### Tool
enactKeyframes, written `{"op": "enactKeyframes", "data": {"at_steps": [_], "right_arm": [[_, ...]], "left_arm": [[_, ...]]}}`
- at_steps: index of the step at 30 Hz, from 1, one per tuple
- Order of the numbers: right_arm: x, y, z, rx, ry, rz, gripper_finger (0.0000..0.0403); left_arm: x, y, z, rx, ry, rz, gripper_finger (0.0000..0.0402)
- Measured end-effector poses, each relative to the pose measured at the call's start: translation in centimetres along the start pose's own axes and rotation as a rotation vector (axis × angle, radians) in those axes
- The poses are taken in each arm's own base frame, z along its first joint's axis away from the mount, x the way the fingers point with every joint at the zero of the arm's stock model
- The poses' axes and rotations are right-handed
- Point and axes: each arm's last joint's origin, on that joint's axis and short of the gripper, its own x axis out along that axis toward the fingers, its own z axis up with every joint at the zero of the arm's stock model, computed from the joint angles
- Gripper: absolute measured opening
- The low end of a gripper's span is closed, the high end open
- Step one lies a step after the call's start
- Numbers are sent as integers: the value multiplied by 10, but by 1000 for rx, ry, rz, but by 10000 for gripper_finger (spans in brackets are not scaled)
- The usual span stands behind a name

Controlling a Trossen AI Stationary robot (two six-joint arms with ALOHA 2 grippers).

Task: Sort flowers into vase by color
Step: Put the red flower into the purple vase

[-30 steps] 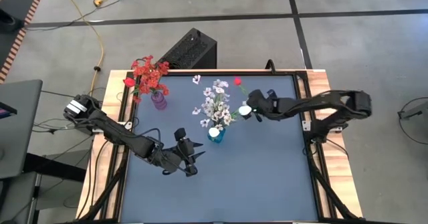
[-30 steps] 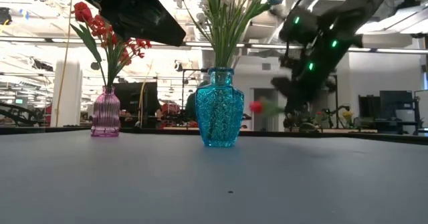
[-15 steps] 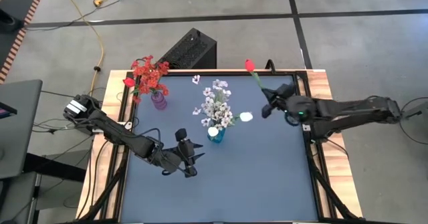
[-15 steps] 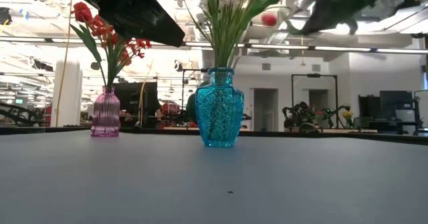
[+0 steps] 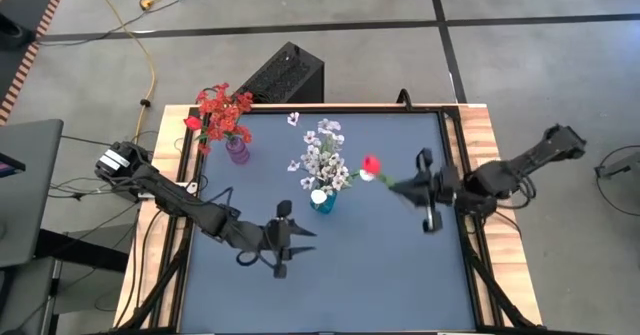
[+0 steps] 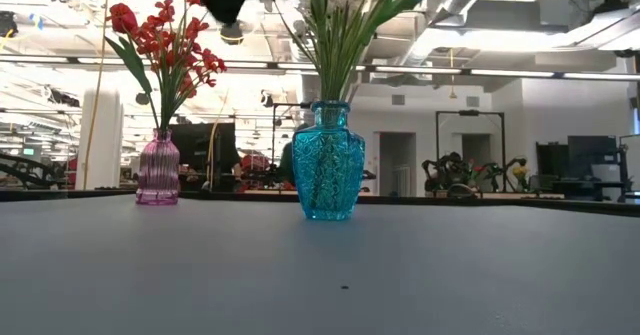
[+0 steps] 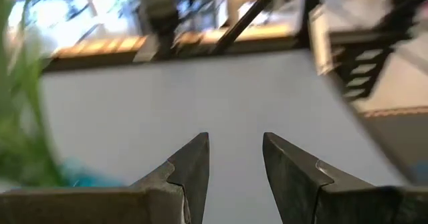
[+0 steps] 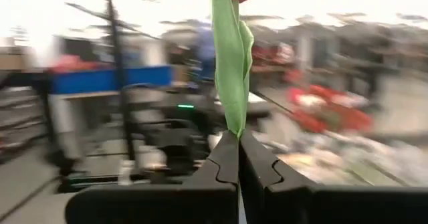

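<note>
— What's the right hand [image 5: 422, 190] got now?

— It's pinched tight on the green stem of a single red flower [image 5: 371, 164]. In the right wrist view the two fingers [image 8: 225, 158] meet around that stem and the bloom stands just past them. A second ago the same flower was held low over the worktop [image 5: 370, 265] beside the blue vase [image 5: 322, 201]; then it was swung out over the far edge, and now it hangs over the worktop just right of the white flowers [image 5: 322, 160].

— So it's off the worktop. Where should it go?

— My guess is the pink vase [image 5: 238, 152] at the far left corner, with the other red flowers [image 5: 222, 113]. It's well apart, so there's a carry across ahead.

— And the left hand [image 5: 281, 247]?

— Narrowly parted, holding nothing, well above the near-left worktop; it has turned a little.
</note>
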Motion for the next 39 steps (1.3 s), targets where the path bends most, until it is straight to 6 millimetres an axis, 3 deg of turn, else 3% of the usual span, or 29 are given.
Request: {"op": "enactKeyframes", "data": {"at_steps": [7,12,21,29,39], "right_arm": [[29,51,-23,-83,-122,267,24],[54,71,-53,-141,-224,285,23],[86,77,-89,-114,-441,291,23],[129,80,-100,-131,-441,238,23],[157,76,-111,-162,-405,202,23]], "left_arm": [[-1,-5,18,15,-180,-134,130],[-3,-5,27,-1,-269,-162,130],[-6,-5,37,-3,-380,-193,130],[-4,1,38,35,-385,-159,130],[-2,3,37,84,-377,-117,130]]}}
